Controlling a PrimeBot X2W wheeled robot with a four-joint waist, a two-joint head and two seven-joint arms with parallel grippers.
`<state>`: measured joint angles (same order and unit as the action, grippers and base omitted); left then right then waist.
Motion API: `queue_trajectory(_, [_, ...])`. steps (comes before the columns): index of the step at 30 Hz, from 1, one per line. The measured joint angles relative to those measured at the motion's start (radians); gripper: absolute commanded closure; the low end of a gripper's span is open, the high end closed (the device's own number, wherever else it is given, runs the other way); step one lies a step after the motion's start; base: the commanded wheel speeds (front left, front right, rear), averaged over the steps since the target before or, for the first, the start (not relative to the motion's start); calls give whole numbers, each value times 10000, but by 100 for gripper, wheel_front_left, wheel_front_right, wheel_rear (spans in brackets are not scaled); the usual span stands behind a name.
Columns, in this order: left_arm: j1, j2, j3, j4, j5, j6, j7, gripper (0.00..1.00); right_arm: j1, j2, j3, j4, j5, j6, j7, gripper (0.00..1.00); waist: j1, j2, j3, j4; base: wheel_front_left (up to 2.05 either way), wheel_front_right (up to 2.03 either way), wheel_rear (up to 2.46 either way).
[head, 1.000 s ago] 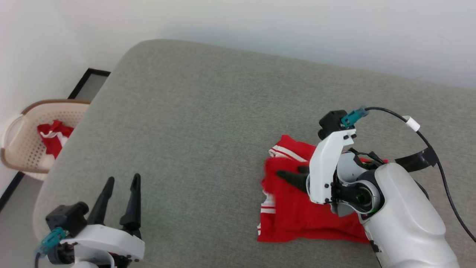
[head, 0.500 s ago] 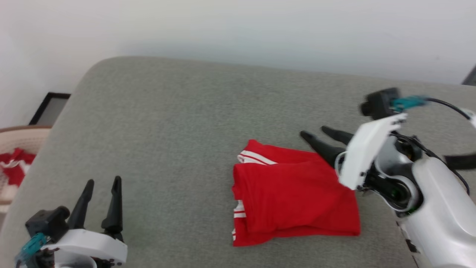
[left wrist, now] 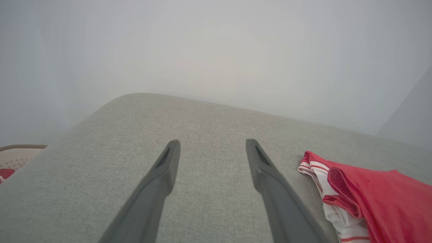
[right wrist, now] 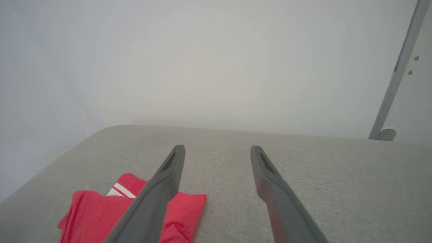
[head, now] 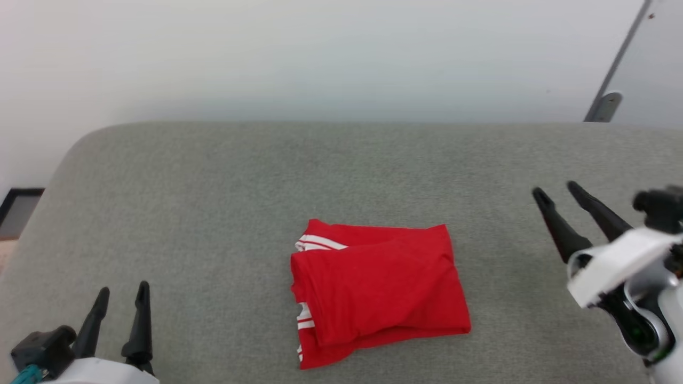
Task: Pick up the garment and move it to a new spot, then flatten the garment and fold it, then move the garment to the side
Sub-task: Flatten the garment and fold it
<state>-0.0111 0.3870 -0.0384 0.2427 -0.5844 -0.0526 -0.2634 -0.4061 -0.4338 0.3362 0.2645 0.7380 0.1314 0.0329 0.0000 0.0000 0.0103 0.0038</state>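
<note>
Garment (head: 379,290): bright red, with thin white double stripes (head: 320,242) at its folded edge. Cushioned surface (head: 213,213): mottled grey weave. Left end effector (head: 122,288) and right end effector (head: 554,188): black fingers (head: 557,229), white housings (head: 613,266). Wall (head: 320,53): off-white.

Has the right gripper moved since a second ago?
Yes: the right gripper has pulled away rightward, from over the red T-shirt to above the grey cushion beside it.

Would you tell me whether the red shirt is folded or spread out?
Folded: the shirt lies as a compact layered rectangle on the grey cushion, its striped edges stacked at the left.
</note>
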Motion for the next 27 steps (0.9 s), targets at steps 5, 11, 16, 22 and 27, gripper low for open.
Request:
queue_trajectory(5, [200,36,111,-27,12,-48,0,0,611,-345,-113,343,-339,0,-1463,0,0,0,-224,-288,0,0,0])
queue_trajectory(11, [368,75,391,-42,-13,-125,0,0,1244,-441,-301,771,-725,0,-2466,0,0,0,-383,-520,0,0,0])
queue_trajectory(16, [470,79,598,-58,-121,-280,0,0,1664,-341,-583,859,-907,0,-2800,0,0,0,-443,-657,0,0,0])
queue_trajectory(22, [522,8,740,113,-136,-426,0,0,2103,-157,-899,773,-1413,0,-2907,0,0,0,-446,-817,0,0,0])
queue_trajectory(27, [522,-81,807,288,-132,-533,0,0,2516,132,-1356,535,-1714,0,-2940,0,0,1,-440,-903,0,0,0])
